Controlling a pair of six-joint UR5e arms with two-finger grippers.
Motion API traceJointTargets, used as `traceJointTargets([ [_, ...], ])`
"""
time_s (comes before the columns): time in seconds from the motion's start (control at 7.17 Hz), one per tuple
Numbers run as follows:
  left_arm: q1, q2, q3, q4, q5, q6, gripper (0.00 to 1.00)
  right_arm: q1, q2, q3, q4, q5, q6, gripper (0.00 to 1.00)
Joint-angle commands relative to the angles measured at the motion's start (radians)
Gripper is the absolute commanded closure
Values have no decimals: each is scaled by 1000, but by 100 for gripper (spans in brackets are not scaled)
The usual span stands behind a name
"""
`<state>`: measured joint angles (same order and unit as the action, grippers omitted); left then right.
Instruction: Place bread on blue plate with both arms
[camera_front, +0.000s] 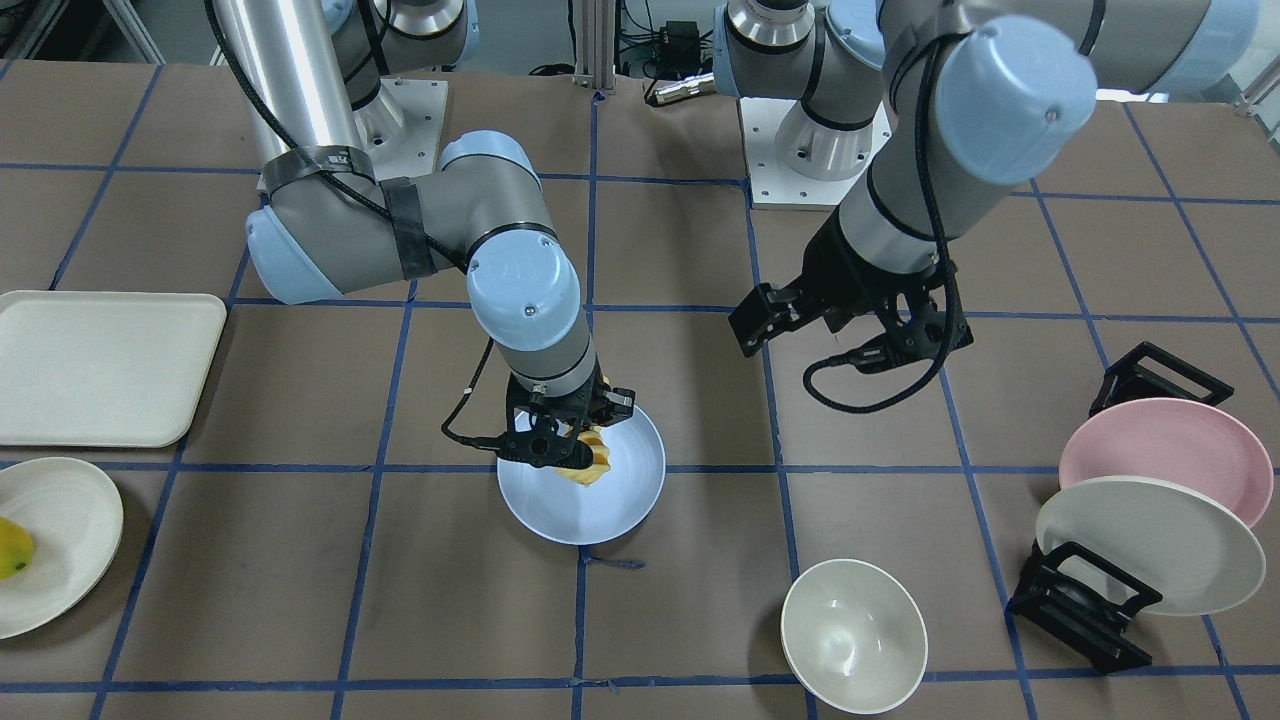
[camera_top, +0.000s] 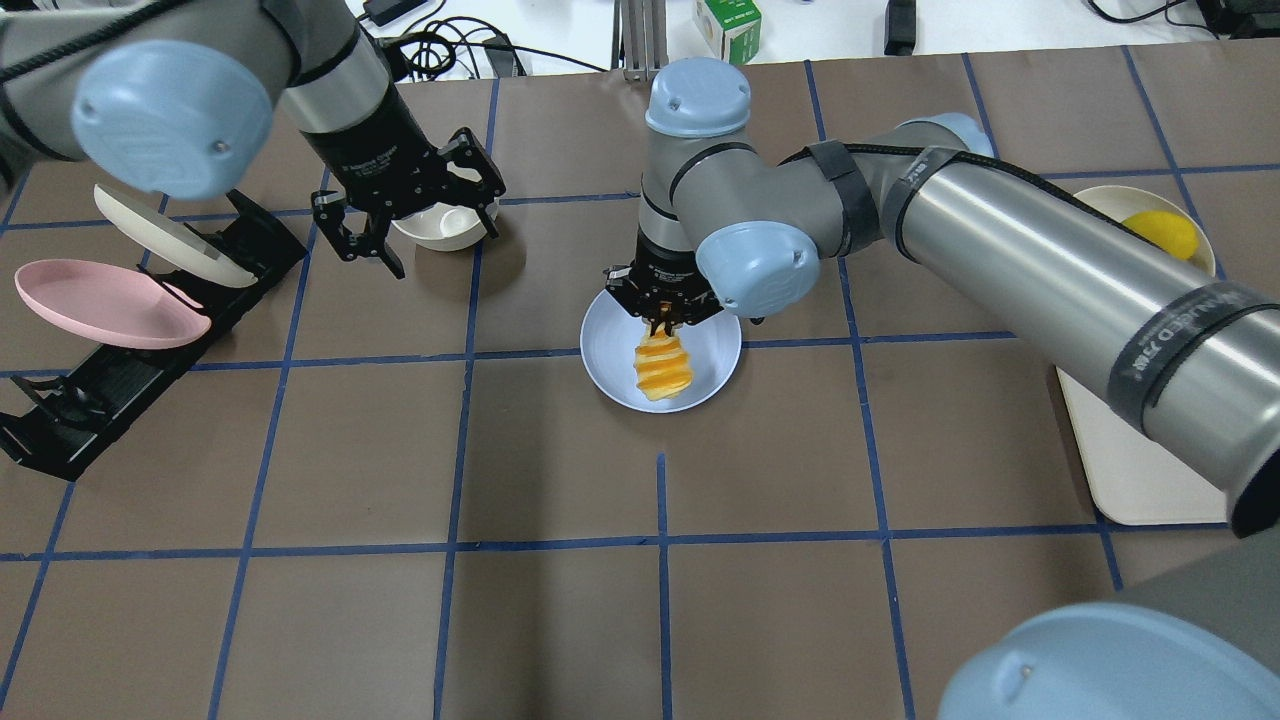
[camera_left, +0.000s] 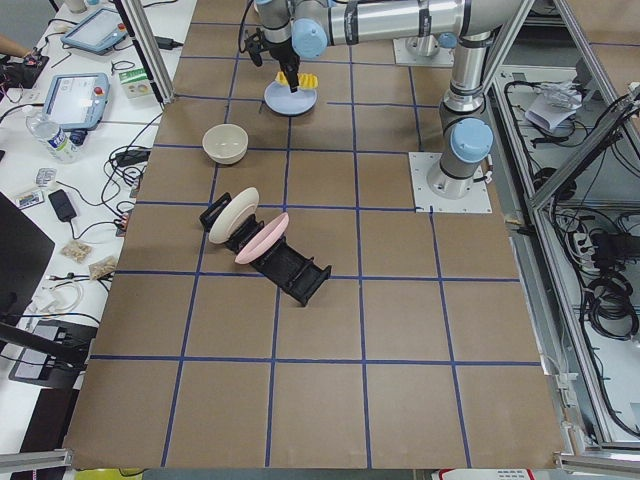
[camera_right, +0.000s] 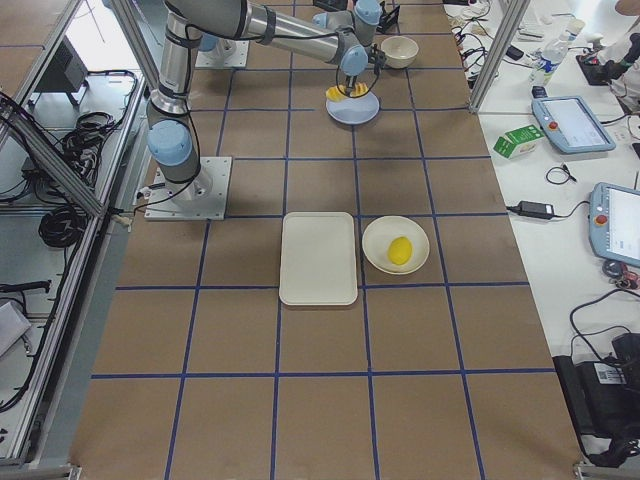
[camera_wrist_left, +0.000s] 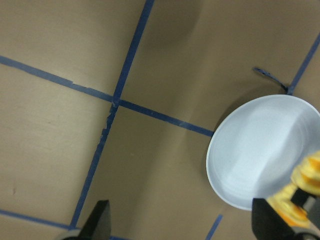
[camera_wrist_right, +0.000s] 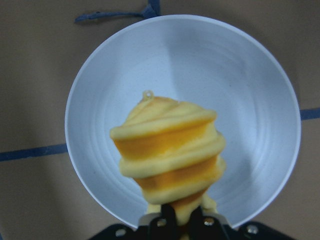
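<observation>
The blue plate (camera_top: 612, 352) lies near the table's middle. My right gripper (camera_top: 662, 322) is shut on one end of the bread (camera_top: 662, 366), a ridged orange and pale yellow loaf, and holds it over the plate. In the right wrist view the bread (camera_wrist_right: 170, 150) sticks out from the gripper (camera_wrist_right: 180, 220) above the plate (camera_wrist_right: 250, 90). I cannot tell whether the bread touches the plate. My left gripper (camera_top: 410, 215) is open and empty, raised over bare table, well to the plate's left. The left wrist view shows the plate (camera_wrist_left: 260, 150) at its right edge.
A white bowl (camera_front: 853, 635) stands near the left gripper. A black rack (camera_top: 120, 380) holds a pink plate (camera_top: 100, 300) and a cream plate (camera_top: 170, 240). A cream tray (camera_front: 100, 365) and a cream plate (camera_front: 60, 560) with a yellow fruit (camera_front: 12, 548) lie on the right arm's side.
</observation>
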<state>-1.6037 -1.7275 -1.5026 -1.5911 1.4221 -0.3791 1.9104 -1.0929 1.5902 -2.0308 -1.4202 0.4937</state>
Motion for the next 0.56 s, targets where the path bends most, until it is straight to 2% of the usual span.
traceJointTargets([
  [0.0, -2, 77, 15, -101, 3, 11, 0, 12, 42, 2, -87, 0, 11, 88],
  [0.14, -5, 89, 9, -101, 3, 14, 0, 12, 53, 4, -86, 0, 8, 86],
  [0.28, -12, 98, 8, -99, 12, 22, 0, 12, 53, 14, -85, -6, 17, 57],
  [0.42, -13, 111, 8, -98, 99, 44, 0, 12, 53, 39, -89, -9, 17, 29],
])
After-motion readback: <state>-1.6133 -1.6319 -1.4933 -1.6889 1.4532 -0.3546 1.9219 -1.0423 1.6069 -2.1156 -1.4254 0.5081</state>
